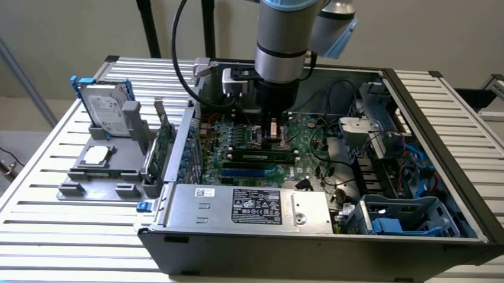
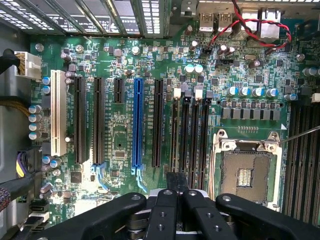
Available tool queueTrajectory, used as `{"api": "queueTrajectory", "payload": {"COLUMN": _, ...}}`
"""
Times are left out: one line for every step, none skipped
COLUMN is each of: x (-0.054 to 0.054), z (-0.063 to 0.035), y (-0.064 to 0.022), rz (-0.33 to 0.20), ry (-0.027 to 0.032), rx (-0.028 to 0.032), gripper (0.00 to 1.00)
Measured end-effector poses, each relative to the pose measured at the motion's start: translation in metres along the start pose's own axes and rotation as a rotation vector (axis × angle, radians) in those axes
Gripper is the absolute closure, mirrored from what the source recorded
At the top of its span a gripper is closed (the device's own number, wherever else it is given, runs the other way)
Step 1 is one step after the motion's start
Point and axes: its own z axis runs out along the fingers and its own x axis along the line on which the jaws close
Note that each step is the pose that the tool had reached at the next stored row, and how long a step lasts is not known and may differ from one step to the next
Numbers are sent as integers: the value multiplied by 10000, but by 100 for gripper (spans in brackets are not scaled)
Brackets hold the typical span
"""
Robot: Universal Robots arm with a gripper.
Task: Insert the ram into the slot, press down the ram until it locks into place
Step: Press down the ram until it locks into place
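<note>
While the end effector (image 1: pixel 273 131) hangs low over the motherboard (image 2: pixel 125 135), its fingers (image 2: pixel 165 210) look pinched narrow. I think the ram (image 1: pixel 260 157) already sits in a slot (image 1: pixel 260 163) between the blue slot (image 1: pixel 248 173) and the CPU socket; locked or not, I cannot tell

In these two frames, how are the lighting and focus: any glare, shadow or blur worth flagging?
Exterior view: soft, slightly hazy, even light; the arm shades the board beneath it, where the ram reads dark. Wrist view: board evenly lit and fairly crisp, mild glare on the CPU socket; the nearby gripper is dark and softer.
</note>
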Motion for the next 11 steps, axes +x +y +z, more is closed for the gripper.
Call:
{"api": "queueTrajectory", "payload": {"x": -8, "z": 5, "y": 0, "rz": 0, "ry": 4, "rx": 0, "gripper": 89}}
{"api": "queueTrajectory", "payload": {"x": -20, "z": 10, "y": -1, "rz": -1, "ry": 7, "rx": 1, "gripper": 89}}
{"api": "queueTrajectory", "payload": {"x": -28, "z": 17, "y": -1, "rz": -1, "ry": 11, "rx": 0, "gripper": 89}}
{"api": "queueTrajectory", "payload": {"x": -28, "z": 25, "y": -1, "rz": -1, "ry": 9, "rx": 3, "gripper": 89}}
{"api": "queueTrajectory", "payload": {"x": -28, "z": 33, "y": -1, "rz": -1, "ry": 11, "rx": 1, "gripper": 89}}
{"api": "queueTrajectory", "payload": {"x": -28, "z": 42, "y": -1, "rz": -1, "ry": 12, "rx": 1, "gripper": 89}}
{"api": "queueTrajectory", "payload": {"x": -28, "z": 57, "y": -1, "rz": -2, "ry": 13, "rx": 1, "gripper": 89}}
{"api": "queueTrajectory", "payload": {"x": -29, "z": 73, "y": -1, "rz": -2, "ry": 15, "rx": 0, "gripper": 89}}
{"api": "queueTrajectory", "payload": {"x": -29, "z": 91, "y": -1, "rz": -1, "ry": 14, "rx": 1, "gripper": 89}}
{"api": "queueTrajectory", "payload": {"x": -29, "z": 110, "y": -2, "rz": -1, "ry": 14, "rx": 1, "gripper": 89}}
{"api": "queueTrajectory", "payload": {"x": -29, "z": 128, "y": -2, "rz": -1, "ry": 13, "rx": 2, "gripper": 89}}
